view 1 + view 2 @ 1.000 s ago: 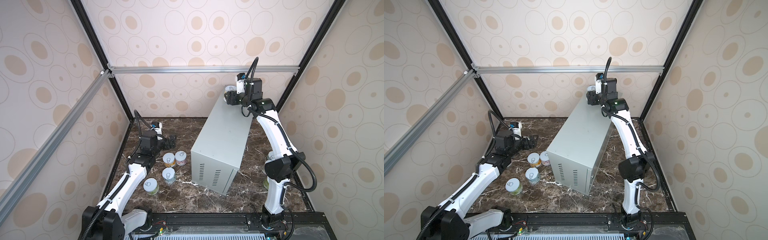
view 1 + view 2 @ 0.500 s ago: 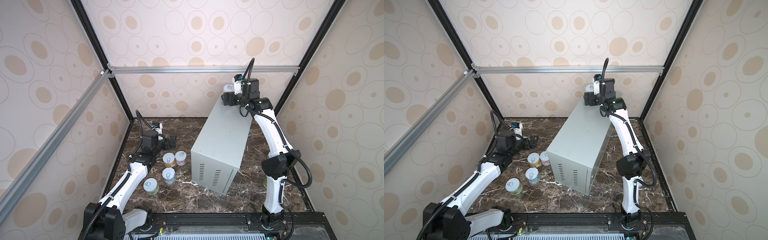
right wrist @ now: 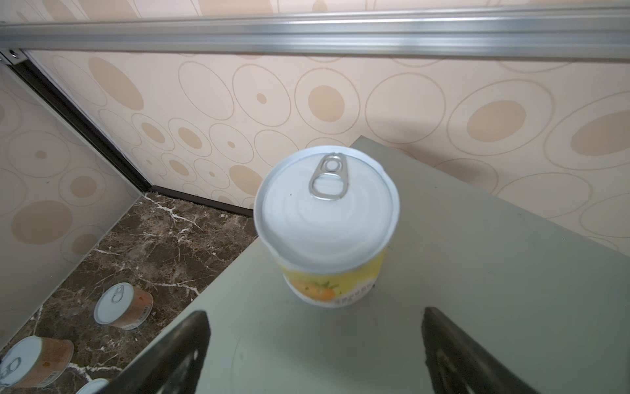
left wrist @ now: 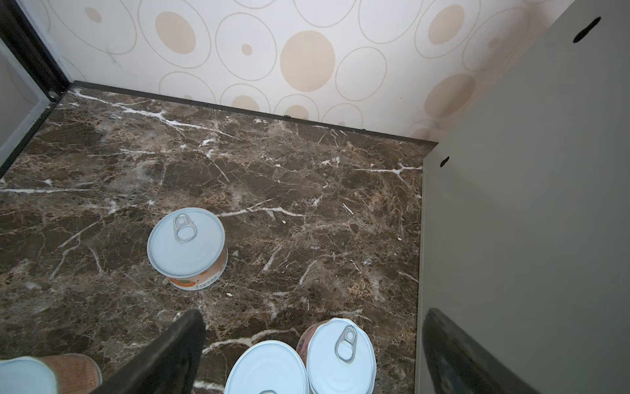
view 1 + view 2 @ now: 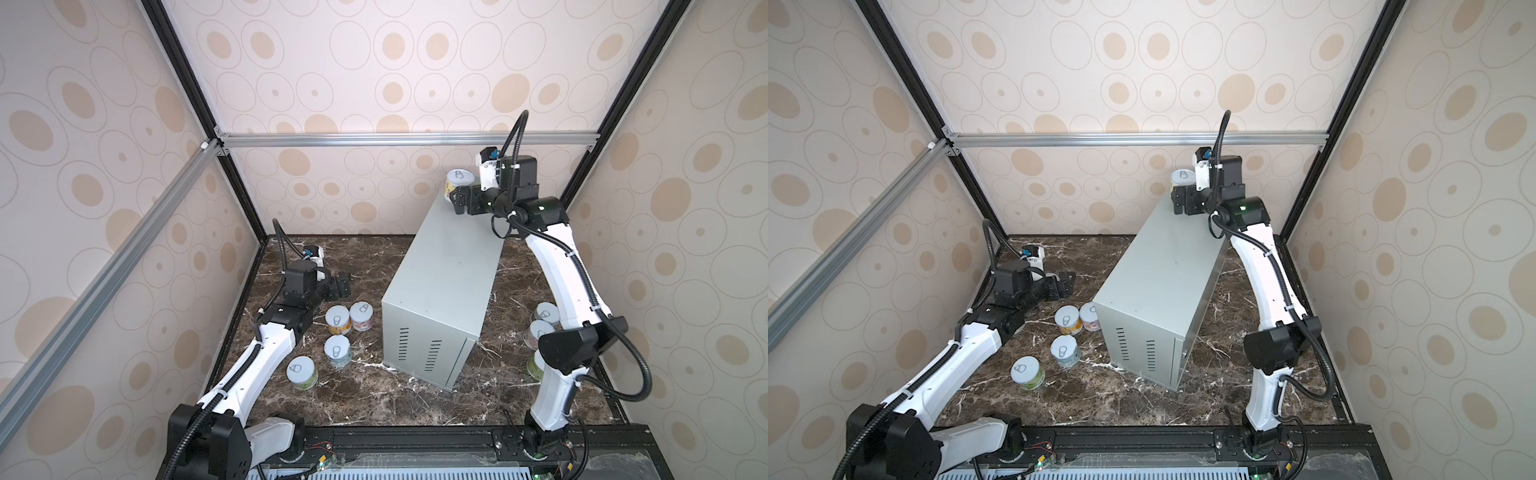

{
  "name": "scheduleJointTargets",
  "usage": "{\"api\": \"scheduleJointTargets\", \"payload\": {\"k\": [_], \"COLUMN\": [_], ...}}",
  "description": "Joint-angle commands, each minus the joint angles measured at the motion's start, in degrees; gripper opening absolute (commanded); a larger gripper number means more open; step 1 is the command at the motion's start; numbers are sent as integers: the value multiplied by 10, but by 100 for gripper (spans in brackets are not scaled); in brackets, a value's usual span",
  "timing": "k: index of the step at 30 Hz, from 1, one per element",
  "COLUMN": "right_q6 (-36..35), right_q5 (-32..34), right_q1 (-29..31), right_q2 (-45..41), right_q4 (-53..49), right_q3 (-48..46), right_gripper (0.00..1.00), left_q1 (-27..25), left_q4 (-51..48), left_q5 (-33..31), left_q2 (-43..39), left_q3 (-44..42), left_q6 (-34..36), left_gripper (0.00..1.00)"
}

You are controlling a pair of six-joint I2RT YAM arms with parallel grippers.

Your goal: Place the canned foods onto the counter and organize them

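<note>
Careful: R gripper (image 3: pixel 315 315) is wide open, holding nothing; yellow can (image 3: pixel 327 218) stands upright on counter (image 3: pixel 477 273) just ahead of its fingers (image 3: pixel 177 341), close to the far corner. If you pull back crooked, a finger could clip it and tip it off the edge. L gripper (image 5: pixel 344 286) also open, empty, well above marble (image 5: pixel 374 399) w/ floor cans (image 5: pixel 337 319) just ahead; sweep in too fast and you'll scatter them.
</note>
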Motion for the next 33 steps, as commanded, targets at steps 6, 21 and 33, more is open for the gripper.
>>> {"api": "scheduleJointTargets", "payload": {"k": [6,21,33], "right_q6": [32,122,228], "right_q5": [23,52,108], "right_q1": [0,0,0], "right_q2": [-153,-487,-718], "right_q4": [7,62,42], "right_q3": [-110,-473,-724], "right_gripper": [99,99,99], "left_q1": [-2,-2,-3], "left_q4": [-64,-183,-216], "left_q5": [0,-14,-39], "left_q2": [-40,-90,-154], "left_q3": [51,48,-28], "left_q6": [6,26,8], "left_gripper": [99,99,99]}}
